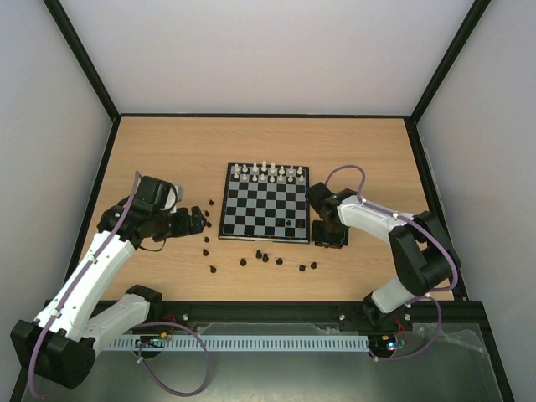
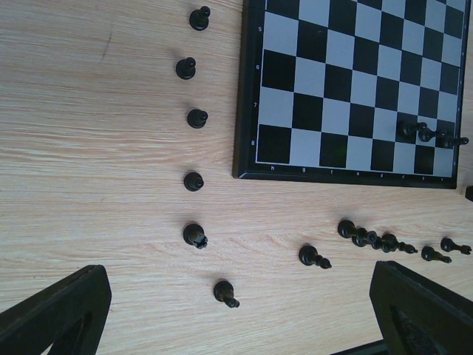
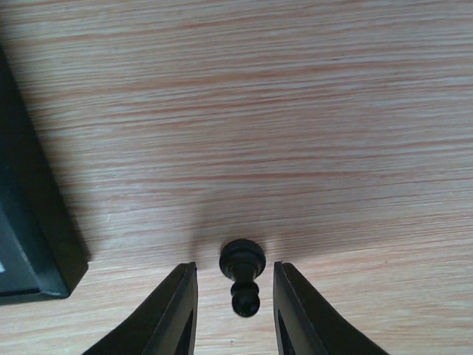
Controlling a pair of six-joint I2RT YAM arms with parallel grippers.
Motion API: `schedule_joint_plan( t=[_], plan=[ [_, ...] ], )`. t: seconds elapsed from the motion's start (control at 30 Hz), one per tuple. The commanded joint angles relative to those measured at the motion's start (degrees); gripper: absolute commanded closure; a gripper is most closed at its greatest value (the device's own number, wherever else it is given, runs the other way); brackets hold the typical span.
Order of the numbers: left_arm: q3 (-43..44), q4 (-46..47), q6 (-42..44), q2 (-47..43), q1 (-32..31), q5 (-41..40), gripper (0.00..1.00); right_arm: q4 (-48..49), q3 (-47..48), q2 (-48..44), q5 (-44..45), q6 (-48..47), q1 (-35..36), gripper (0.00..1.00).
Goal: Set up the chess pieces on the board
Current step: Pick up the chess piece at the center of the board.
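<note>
The board [image 1: 264,201] lies flat mid-table, with white chess pieces [image 1: 268,172] lined along its far rows and a black piece [image 1: 289,226] near its front right. Loose black pieces [image 1: 261,255] are scattered on the wood in front of it and to its left. My right gripper [image 3: 235,296] is low over the table just right of the board. Its fingers [image 3: 177,310] stand either side of an upright black pawn [image 3: 242,262] with a small gap on each side, so it is open. My left gripper [image 2: 236,325] hangs wide open over several black pieces [image 2: 194,181] left of the board [image 2: 355,81].
A dark frame edges the wooden table [image 1: 167,151], with pale walls behind. The board's corner [image 3: 29,222] lies close to the left of my right fingers. Three black pieces [image 2: 425,133] stand on the board's near rows in the left wrist view.
</note>
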Motion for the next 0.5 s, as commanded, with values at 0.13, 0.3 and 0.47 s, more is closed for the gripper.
schedule_joint_plan(
  t=[0.13,0.3,0.47],
  plan=[
    [-0.89,-0.25,-0.29,0.17,0.17,1.22,0.01,-0.69,0.78,1.52,1.36,-0.89,-0.91,0.76],
    [-0.88,0.28,-0.1,0.95,0.13,1.41,0.01,-0.84,1.21,1.14,1.12,-0.91,-0.93,0.83],
    [-1.0,0.55,-0.02,1.36,0.11,1.51,0.01,-1.66,1.93,0.5,1.18,-0.89,-0.98,0.9]
  ],
)
